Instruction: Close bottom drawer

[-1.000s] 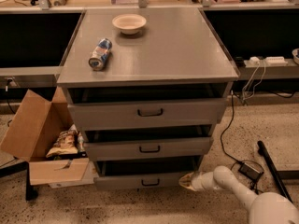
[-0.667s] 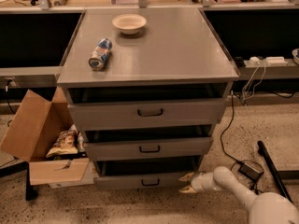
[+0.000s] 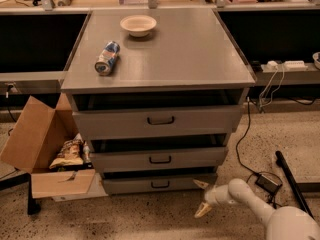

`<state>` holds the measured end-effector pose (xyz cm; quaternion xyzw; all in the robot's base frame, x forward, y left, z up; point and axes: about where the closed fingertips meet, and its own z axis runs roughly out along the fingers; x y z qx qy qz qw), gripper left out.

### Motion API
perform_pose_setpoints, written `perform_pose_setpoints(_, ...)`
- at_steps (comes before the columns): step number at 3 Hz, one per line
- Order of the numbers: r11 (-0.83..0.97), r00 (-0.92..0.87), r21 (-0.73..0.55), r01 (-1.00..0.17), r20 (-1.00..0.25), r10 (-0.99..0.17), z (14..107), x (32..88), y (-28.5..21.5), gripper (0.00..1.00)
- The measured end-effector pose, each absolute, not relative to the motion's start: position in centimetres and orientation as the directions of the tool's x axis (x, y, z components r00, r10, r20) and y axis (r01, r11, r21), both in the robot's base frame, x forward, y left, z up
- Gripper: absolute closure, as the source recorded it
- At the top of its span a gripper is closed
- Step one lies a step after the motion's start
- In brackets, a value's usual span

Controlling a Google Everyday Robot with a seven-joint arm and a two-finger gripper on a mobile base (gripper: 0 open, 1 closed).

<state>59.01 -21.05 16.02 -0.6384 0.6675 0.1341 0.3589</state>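
Note:
The bottom drawer [image 3: 160, 184] is the lowest grey panel of the cabinet, narrow, with a small dark handle in its centre. It stands slightly out from the cabinet, like the two drawers above it. My gripper [image 3: 202, 197] is low, just above the floor, a little in front of the drawer's right end. Its two pale fingers [image 3: 202, 209] are spread apart and hold nothing. One fingertip lies close to the drawer front. The white arm [image 3: 260, 211] reaches in from the lower right.
The middle drawer [image 3: 160, 159] and top drawer [image 3: 160, 120] stand slightly open. On the cabinet top lie a can [image 3: 107, 58] on its side and a bowl [image 3: 138, 24]. An open cardboard box [image 3: 47, 154] with snack bags stands at the left. Cables [image 3: 260, 176] and a black bar [image 3: 292, 184] lie on the floor at the right.
My gripper has stayed near the drawer's right end, shifting only slightly. The bottom drawer has been pushed in; the other drawers have not visibly moved.

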Motion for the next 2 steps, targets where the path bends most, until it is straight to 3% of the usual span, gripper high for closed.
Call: perform_pose_setpoints(2,0.111,0.060,-0.217,-0.970,-0.654,-0.755,19.8,56.8,-21.5,0.00)
